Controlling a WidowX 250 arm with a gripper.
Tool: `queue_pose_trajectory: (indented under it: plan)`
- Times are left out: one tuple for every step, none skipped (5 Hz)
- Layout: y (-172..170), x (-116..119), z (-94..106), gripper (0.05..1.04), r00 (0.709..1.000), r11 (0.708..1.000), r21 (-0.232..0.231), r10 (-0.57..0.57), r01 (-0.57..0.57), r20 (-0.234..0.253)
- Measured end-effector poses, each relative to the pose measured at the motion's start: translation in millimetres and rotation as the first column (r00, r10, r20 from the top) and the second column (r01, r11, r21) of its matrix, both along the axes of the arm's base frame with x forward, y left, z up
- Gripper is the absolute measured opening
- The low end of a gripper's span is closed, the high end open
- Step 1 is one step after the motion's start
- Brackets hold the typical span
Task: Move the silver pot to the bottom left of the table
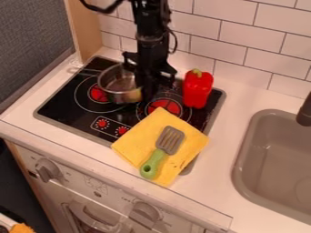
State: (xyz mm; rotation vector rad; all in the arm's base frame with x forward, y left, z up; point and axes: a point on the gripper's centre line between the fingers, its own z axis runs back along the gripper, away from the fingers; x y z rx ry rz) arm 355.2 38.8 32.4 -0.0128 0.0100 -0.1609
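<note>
White tiles (240,38) back the counter (226,136) and stovetop (63,103); beside the silver pot (118,82), I cannot tell whether the jaws are spread.

Pot (117,83) on stovetop (63,105), left of pepper (197,89); spatula (169,140) on cloth (137,141), before both; sink (273,159) right.

Soft, fairly even light lay over the scene, its source not visible. The white countertop (243,98) around the black glass stovetop (70,102) was bright, as was the white tiled wall (243,45) behind the stovetop. Small highlights showed on the round silver metal pot (115,82) and the glossy red bell pepper (198,89) on the stovetop. Above the stovetop, the black robot arm (152,32) was dark — its details hard to make out. The white oven front (85,191) below the stovetop looked dimmer — more greyish than the countertop.
</note>
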Motion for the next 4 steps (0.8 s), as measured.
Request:
queue_pose_trajectory:
  plan:
    - [8, -9, 42.0, 0.078, 0.997, 1.0, 0.002, -0.028, 0.028, 0.075]
    - [11, -39, 54.0, 0.078, 0.996, 0.998, -0.017, -0.055, 0.056, 0.064]
    - [19, -67, 36.0, 0.078, 0.994, 0.994, -0.044, -0.103, 0.104, 0.02]
    - [21, -79, 21.3, 0.077, 0.983, 0.982, -0.033, -0.186, 0.186, 0.008]
